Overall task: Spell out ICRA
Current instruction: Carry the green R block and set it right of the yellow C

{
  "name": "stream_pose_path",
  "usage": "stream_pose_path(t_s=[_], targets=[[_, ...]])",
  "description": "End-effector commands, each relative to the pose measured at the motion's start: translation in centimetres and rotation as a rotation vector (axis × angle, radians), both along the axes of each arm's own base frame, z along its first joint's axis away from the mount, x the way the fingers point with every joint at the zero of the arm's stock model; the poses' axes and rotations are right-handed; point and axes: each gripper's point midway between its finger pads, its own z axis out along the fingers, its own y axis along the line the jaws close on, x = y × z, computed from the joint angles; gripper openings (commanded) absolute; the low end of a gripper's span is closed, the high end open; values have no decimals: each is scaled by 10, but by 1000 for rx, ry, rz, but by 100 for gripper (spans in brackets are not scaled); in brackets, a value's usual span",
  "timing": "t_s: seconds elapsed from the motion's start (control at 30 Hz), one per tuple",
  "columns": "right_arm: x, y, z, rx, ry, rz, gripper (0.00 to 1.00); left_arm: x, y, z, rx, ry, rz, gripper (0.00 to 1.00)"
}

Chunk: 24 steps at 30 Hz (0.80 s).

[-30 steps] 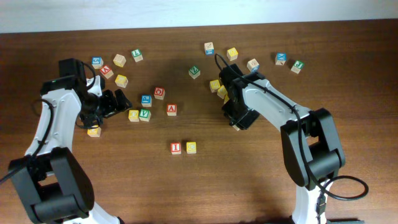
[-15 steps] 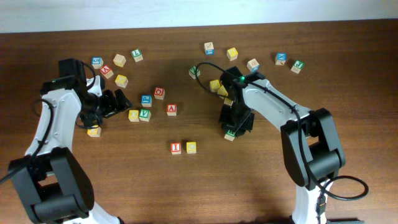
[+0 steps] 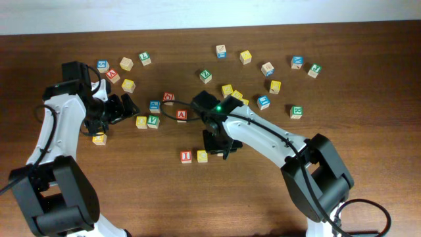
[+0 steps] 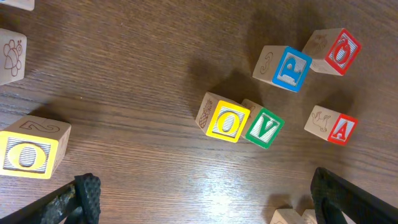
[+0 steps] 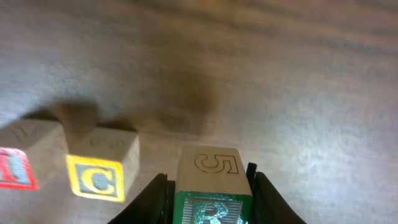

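The red "I" cube (image 3: 186, 157) and the yellow "C" cube (image 3: 202, 156) stand side by side at the table's front middle. They also show in the right wrist view, I (image 5: 22, 167) at the left and C (image 5: 99, 172) beside it. My right gripper (image 3: 218, 145) is shut on the green "R" cube (image 5: 212, 190), held just right of C; the overhead view hides R under the gripper. The red "A" cube (image 3: 181, 116) lies farther back, also in the left wrist view (image 4: 333, 125). My left gripper (image 3: 122, 108) is open and empty (image 4: 205, 202).
Near the left gripper lie a yellow O cube (image 4: 225, 120), a green V cube (image 4: 263, 128), a blue P cube (image 4: 286, 67) and a red O cube (image 4: 336, 51). Several loose cubes are scattered along the back, such as a green one (image 3: 296, 112).
My right arm has swung left from the back-right cluster, carrying the R cube down to just right of the C cube. The left arm has not moved.
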Motion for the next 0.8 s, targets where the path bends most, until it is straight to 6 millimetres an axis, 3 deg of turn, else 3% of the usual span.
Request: stream_pose_path(t_s=[0.0,0.33,0.77], targets=[[1,3,0,-12,-32,40,29,4,-3,2,-11,-8,2,99],[-9,9,-24,-62,-1,77,30,4,-1,2,-1,-6,4,99],[3,-3,-23,-129,-67,-21,30,4,-1,2,-1,-6,4,99]])
